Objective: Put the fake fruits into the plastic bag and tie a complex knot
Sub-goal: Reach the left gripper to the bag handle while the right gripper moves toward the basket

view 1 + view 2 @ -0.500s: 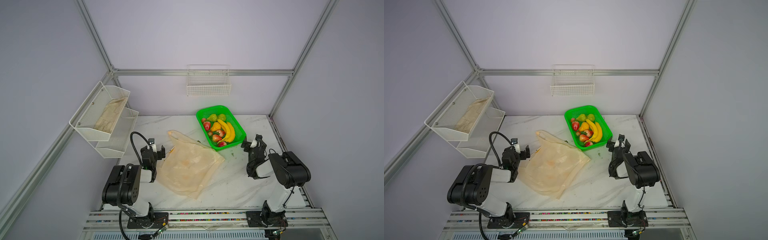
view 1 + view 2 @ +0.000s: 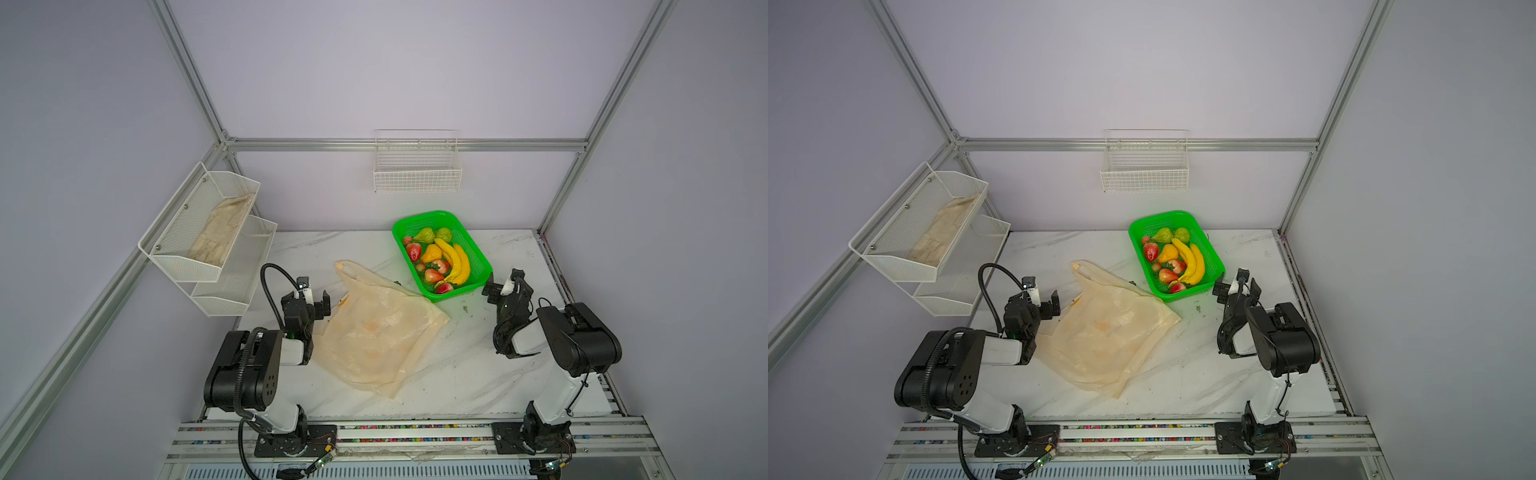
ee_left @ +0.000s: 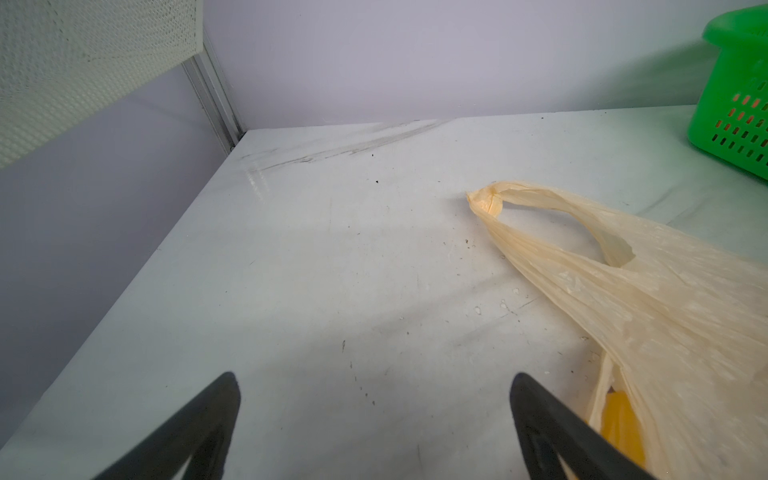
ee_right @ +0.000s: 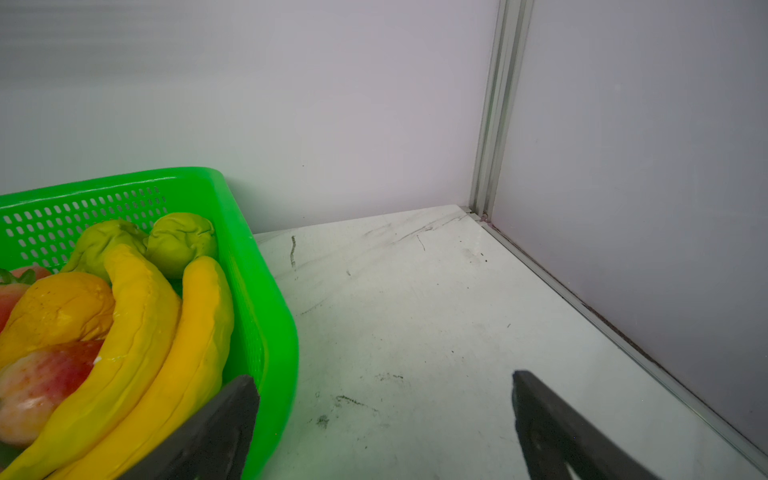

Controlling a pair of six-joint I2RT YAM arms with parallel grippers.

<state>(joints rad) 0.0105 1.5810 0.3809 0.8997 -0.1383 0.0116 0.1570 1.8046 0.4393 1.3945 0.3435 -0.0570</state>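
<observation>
**Left gripper** [image 3: 376, 380]: fingers spread wide and released, with only bare marble tabletop [image 3: 332, 270] between them. The plastic bag [image 3: 685, 332] lies just beside the finger on the bag's side. Whether film and finger touch cannot be told. A yellow patch [image 3: 619, 419] shows through the film next to that finger (print or object, not determinable). One loop handle [image 3: 490, 199] lies flat on the marble ahead of the fingertips and off to the bag's side, clear of the gripper.

**Right gripper** [image 4: 382, 380]: fingers likewise released and holding nothing, with bare marble between them. One finger stands at the near corner of the green mesh basket [image 4: 270, 332]. Contact with the wall cannot be confirmed.

**Fake fruits**: all seen are inside the basket, and none is in the bag or in a gripper. The yellow banana bunch [image 4: 158, 353] lies closest to the right gripper's finger. The orange-yellow pear [image 4: 58, 307] and the strawberries [image 2: 413, 251] are beyond it, and the green pears [image 4: 178, 241] are at the far end.

**Overall layout**, in both top views: the bag [image 2: 374, 332] lies flat and crumpled at mid-table between the two arms, unknotted. Its far corner reaches just beside the basket [image 2: 419, 214]. The left gripper [image 2: 307, 297] sits at the bag's left edge, and the right gripper [image 2: 505, 286] is well apart from the bag.
</observation>
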